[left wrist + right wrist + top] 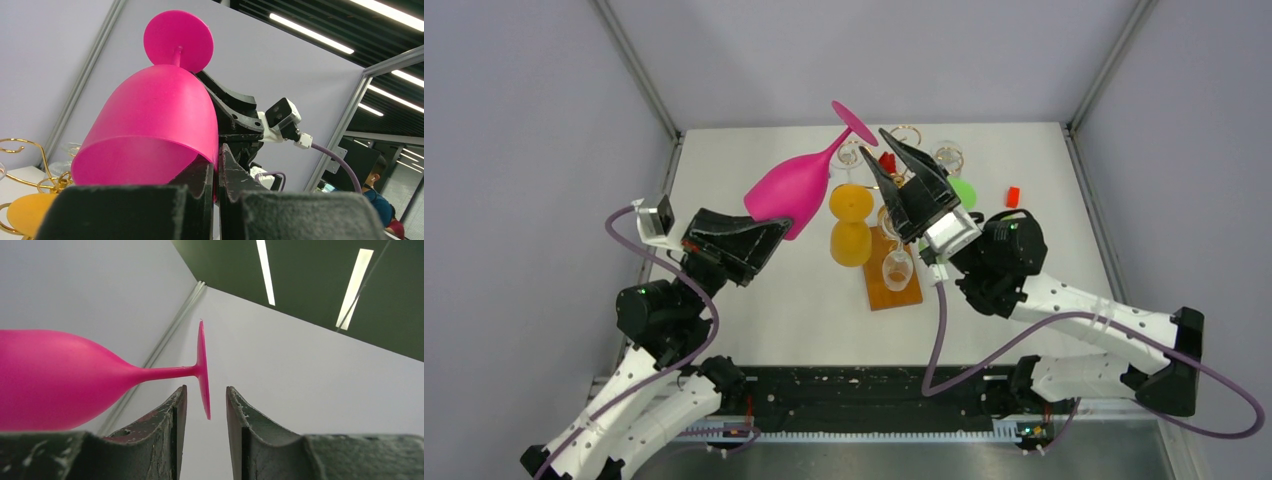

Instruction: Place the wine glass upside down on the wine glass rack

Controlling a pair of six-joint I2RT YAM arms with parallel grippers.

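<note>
Left jaws, lowest in the left wrist view, clamp the wine glass [150, 110] by its rim, foot tilted up. Your right jaws stand parted around its foot [202, 370]. Looks like a handover: close there, then invert onto the wine glass rack [884, 295] at centre frame.

- The wine glass [794, 190] foot stands between our right gripper's [206, 388] parted fingers.
- An orange glass hangs on the wine glass rack's [889, 296] left side; we see bare table [774, 320] in front.
</note>
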